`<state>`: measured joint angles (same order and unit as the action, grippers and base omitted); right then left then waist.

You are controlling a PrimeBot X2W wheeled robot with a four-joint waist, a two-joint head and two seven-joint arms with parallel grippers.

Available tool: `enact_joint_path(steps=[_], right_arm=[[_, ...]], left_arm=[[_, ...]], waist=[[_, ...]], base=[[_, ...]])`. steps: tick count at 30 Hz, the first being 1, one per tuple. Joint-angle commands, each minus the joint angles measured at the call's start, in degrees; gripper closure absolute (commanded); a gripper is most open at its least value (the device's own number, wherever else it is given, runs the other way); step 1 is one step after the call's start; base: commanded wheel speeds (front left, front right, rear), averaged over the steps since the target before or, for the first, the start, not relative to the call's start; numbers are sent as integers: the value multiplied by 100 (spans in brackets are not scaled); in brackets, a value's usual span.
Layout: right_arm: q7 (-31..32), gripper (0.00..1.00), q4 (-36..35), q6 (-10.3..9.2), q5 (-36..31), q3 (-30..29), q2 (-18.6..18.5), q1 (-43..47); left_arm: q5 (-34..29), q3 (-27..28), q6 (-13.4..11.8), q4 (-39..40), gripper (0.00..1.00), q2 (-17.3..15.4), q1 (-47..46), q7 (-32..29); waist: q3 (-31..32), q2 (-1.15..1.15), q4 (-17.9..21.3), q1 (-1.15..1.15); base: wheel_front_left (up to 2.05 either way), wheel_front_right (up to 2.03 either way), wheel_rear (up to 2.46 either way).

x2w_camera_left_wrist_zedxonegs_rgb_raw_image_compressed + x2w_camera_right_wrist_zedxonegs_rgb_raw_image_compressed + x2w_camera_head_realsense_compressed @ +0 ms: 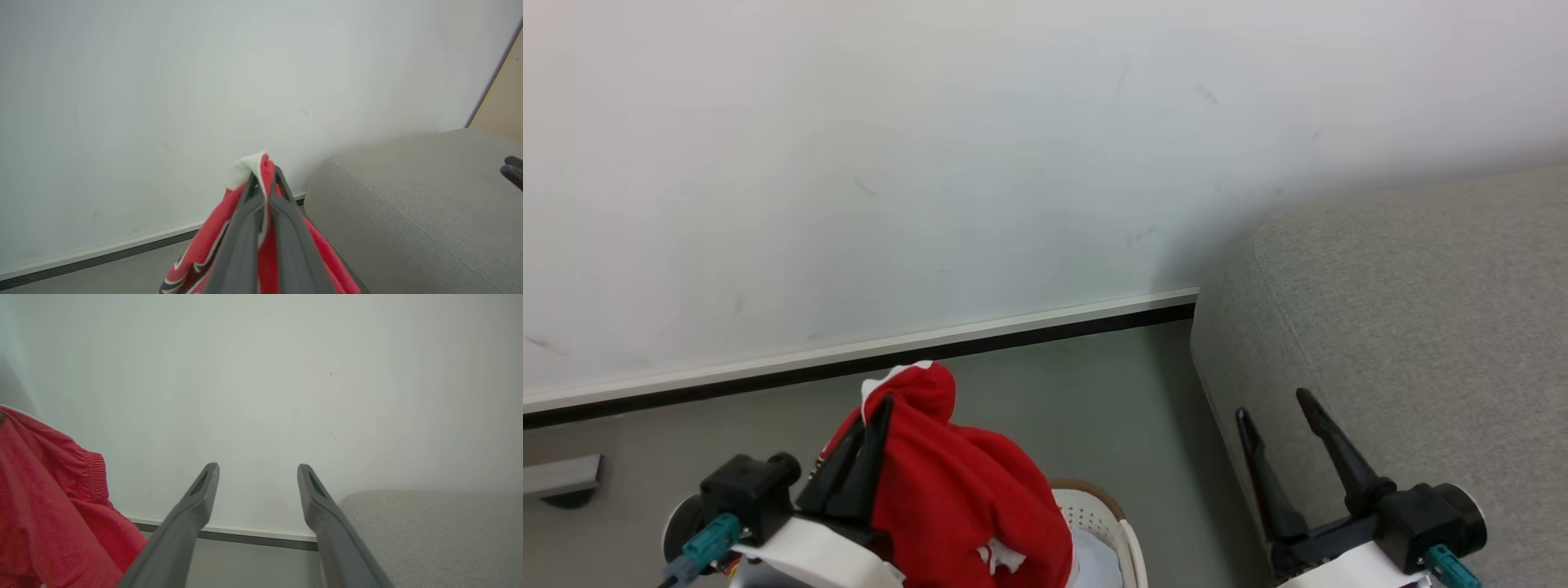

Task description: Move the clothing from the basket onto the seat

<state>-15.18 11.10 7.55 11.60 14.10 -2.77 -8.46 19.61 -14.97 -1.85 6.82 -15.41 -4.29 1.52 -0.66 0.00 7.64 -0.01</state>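
- left gripper (874,412): fingers pressed together, pinching a bunched fold of the jersey (964,490) by its white trim
- jersey hangs from that pinch, raised above the basket (1086,514) and left of the sofa (1405,310); its lower end runs off the bottom of the head view, so can't tell if it has cleared the basket
- right gripper (1272,404): fingers spread, holding nothing; sits in front of the sofa's near edge
- risk: the grip is one small fold right at the tips; a quick swing could pull the cloth free; it would likely drop on the floor (1078,392) between basket and sofa
- risk: the hanging tail may catch the basket rim or drag the pale cloth (1098,563) along; probably needs more height before moving sideways
- risk: the path to the sofa passes the right gripper; loose cloth could snag on its spread fingers
- risk: letting go near the sofa's rounded edge; the jersey could slide off instead of staying on the cushion
- writing: white patch low on the jersey in the head view, black-and-white striping in the left wrist view; no letter or number legible
- no brand or label readable on basket, sofa or grippers
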Motion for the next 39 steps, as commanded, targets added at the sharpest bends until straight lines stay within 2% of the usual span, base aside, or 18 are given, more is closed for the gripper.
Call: enact_joint_path(steps=[1, 8, 22, 29, 39], right_arm=[[4, 0, 24, -12, 28, 32, -21, 33], [4, 0, 165, -12, -46, 872, -20, -193], [4, 0, 654, -12, 79, 2881, -49, -1510], [4, 0, 986, -12, 363, 3322, -33, -1879], [4, 0, 1485, -12, 735, 3569, -18, -2133]], left_arm=[[64, 20, -14, 74, 100, -37, 49, -4], [90, -64, -16, 284, 100, -48, 46, -108], [75, -347, 90, 265, 100, 79, -362, -199], [-10, -742, 252, 321, 100, 189, -452, -278], [-38, -1163, 447, 366, 100, 307, -593, -377]], waist=[[11, 0, 25, 1], [30, 0, 111, 1], [24, 0, 210, 1], [70, 0, 156, 1], [89, 0, 131, 1]], base=[[0, 0, 0], [0, 0, 0], [0, 0, 0], [0, 0, 0], [0, 0, 0]])
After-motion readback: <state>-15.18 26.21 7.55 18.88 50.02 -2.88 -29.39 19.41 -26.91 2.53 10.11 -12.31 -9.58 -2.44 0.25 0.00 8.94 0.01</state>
